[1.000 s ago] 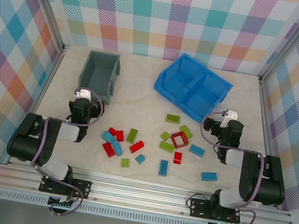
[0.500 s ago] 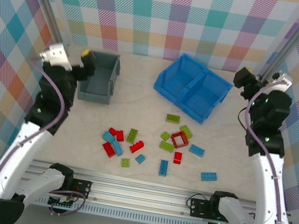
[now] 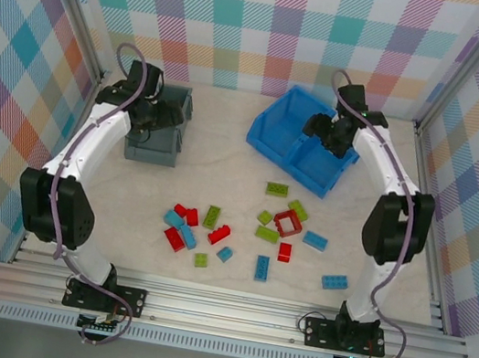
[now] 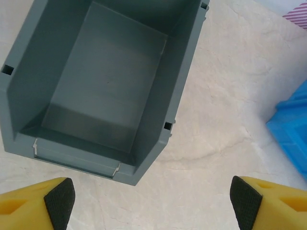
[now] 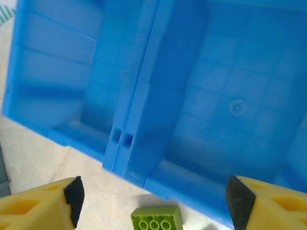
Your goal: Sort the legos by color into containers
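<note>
The legos lie loose mid-table: red ones [image 3: 182,215], light blue ones [image 3: 315,241] and lime green ones [image 3: 277,188], plus a hollow red frame [image 3: 287,223]. The dark grey bin [image 3: 157,132] at the back left is bare inside [image 4: 110,91]. My left gripper [image 3: 154,113] hangs over it, open [image 4: 152,206], with nothing between its pads [image 4: 60,201]. The blue two-compartment bin [image 3: 278,126] at the back right also looks bare [image 5: 230,105]. My right gripper [image 3: 335,136] hovers above it, open [image 5: 156,200], and a green lego [image 5: 157,218] lies on the table just below its front wall.
Checked walls close off the back and both sides. The metal rail [image 3: 225,311] with the arm bases runs along the near edge. Bare tabletop [image 3: 216,152] lies between the two bins and between the bins and the brick pile.
Both arms rose from their folded pose near the front rail and swung out to the back. The left now reaches over the grey bin, the right over the blue bin.
</note>
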### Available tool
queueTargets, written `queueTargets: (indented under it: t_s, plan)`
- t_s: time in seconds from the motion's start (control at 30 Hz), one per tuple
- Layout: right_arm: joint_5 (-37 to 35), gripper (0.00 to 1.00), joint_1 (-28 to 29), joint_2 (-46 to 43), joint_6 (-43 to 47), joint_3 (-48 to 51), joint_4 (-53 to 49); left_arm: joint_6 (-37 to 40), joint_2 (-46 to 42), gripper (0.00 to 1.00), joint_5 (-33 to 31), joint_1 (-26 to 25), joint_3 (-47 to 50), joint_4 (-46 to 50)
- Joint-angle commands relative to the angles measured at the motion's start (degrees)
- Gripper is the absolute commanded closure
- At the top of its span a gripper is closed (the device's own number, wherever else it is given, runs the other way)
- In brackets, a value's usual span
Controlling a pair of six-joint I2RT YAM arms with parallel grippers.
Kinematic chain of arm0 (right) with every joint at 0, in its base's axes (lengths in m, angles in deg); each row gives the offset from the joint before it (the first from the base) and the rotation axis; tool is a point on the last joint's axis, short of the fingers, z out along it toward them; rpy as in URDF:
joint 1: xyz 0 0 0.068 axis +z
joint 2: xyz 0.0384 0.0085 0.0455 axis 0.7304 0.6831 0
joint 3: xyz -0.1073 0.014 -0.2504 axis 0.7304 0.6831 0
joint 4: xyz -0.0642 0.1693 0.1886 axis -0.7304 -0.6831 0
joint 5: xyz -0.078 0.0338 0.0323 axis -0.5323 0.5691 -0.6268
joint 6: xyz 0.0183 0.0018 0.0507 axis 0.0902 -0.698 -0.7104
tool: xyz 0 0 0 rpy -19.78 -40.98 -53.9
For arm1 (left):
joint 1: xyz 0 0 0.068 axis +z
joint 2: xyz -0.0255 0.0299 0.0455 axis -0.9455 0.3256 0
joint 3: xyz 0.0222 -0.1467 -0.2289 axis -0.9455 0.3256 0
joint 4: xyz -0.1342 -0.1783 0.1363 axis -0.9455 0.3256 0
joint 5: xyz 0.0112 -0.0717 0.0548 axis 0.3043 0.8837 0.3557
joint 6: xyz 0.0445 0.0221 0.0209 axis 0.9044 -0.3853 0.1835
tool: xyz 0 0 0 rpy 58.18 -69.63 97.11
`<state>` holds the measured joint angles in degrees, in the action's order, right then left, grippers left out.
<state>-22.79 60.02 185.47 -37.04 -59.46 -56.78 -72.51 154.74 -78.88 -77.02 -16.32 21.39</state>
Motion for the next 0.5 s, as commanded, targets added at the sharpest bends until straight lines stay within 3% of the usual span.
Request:
queueTargets:
  t_s: [0.0,0.13,0.27,0.47]
  plan:
    - [2.08,0.21,0.57,3.48,0.45,-6.18,-2.27,-0.27,1.75,0.14,4.73,2.34,-4.07,1.29]
    - [0.93,0.22,1.28,9.65,0.78,-12.03,-4.02,0.49,4.36,0.14,5.49,3.46,-4.79,0.55]
    - [-0.24,0.34,1.33,15.55,-0.61,-17.9,-7.83,-0.24,7.23,0.21,4.74,4.91,-6.04,0.64]
    - [-2.18,0.46,1.49,21.65,0.9,-25.74,-13.22,-1.28,13.03,0.46,6.79,7.08,-9.71,2.12]
